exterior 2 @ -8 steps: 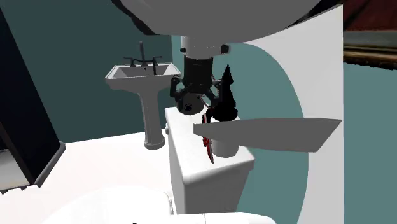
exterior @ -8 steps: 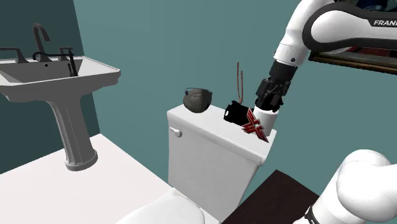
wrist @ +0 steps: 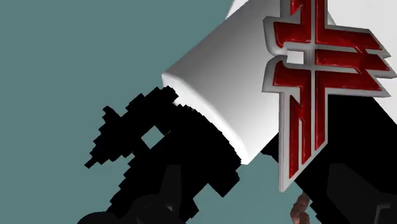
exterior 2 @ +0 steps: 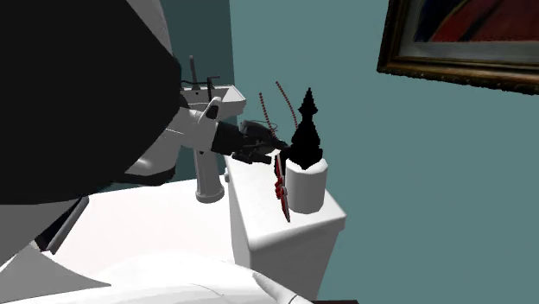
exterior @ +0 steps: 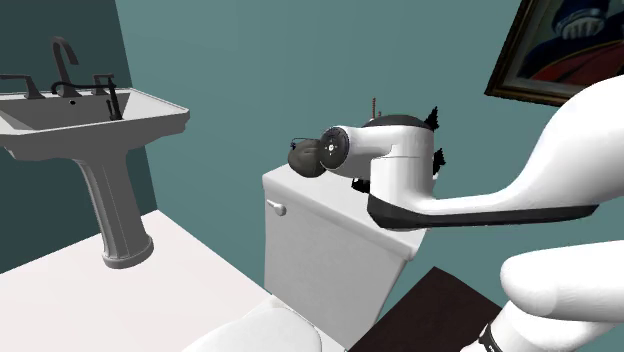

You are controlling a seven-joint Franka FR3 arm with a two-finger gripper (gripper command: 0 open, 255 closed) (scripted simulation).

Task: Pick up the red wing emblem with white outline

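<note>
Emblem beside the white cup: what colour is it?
The emblem is glossy dark red with a pale grey-white outline; wrist view shows it best.

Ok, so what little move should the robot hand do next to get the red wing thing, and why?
The red wing emblem stands right by the white pot, and the open gripper points at it without clasping it yet. So it should probably ease forward a little, until the emblem's narrow end sits well between the fingers, ready for closing.

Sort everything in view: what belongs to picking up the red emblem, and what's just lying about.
Job:
red wing emblem
gripper, fingers apart

Lying about:
white cup
black plant
dark round object
pedestal sink
framed picture
</note>
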